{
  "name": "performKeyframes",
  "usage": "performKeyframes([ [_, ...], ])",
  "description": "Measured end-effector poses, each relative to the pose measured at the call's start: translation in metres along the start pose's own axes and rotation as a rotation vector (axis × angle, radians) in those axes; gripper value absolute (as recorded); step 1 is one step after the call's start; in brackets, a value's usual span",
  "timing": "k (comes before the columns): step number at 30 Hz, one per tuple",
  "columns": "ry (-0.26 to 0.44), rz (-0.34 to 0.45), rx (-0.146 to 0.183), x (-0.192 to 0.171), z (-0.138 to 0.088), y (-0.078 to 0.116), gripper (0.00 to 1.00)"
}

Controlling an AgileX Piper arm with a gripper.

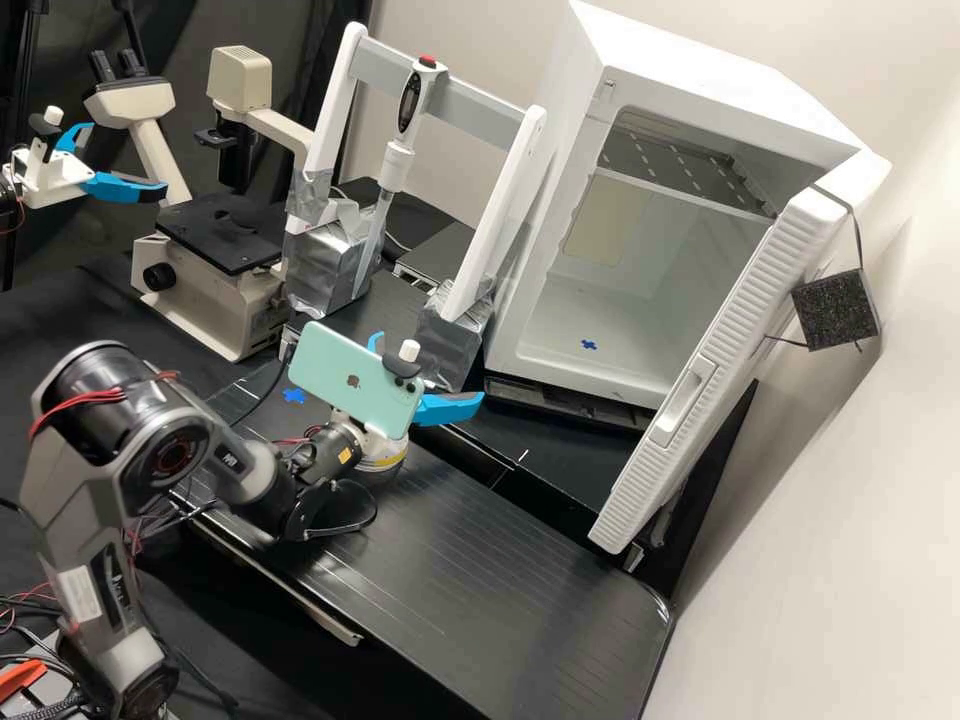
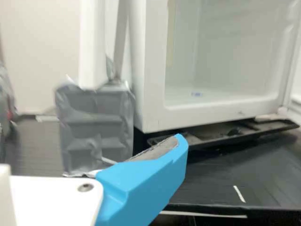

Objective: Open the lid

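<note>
My gripper (image 1: pixel 428 368) is left of the white cabinet (image 1: pixel 570 250), with its blue fingers spread and nothing between them. A mint-green phone on the wrist partly covers it in the high view. The cabinet's ribbed white door (image 1: pixel 700 390), the lid-like part seen, stands swung open towards the right wall. In the wrist view the gripper (image 2: pixel 146 181) shows one blue finger in front of the cabinet (image 2: pixel 150 110), apart from its open front.
A white frame (image 1: pixel 500 215) on silver-taped blocks (image 1: pixel 450 345) holds an upright pipette beside the cabinet. Behind the gripper is a microscope (image 1: pixel 205 285). A black ribbed board (image 1: pixel 480 570) lies in front. A black foam block (image 1: pixel 835 308) is strapped to the door.
</note>
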Motion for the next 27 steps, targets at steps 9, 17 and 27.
performKeyframes([
  [9,0.060,-0.071,0.007,-0.052,-0.002,-0.011,1.00],
  [17,0.005,-0.114,0.004,-0.068,0.009,-0.019,1.00],
  [27,0.008,-0.082,-0.017,-0.071,0.008,-0.013,1.00],
])
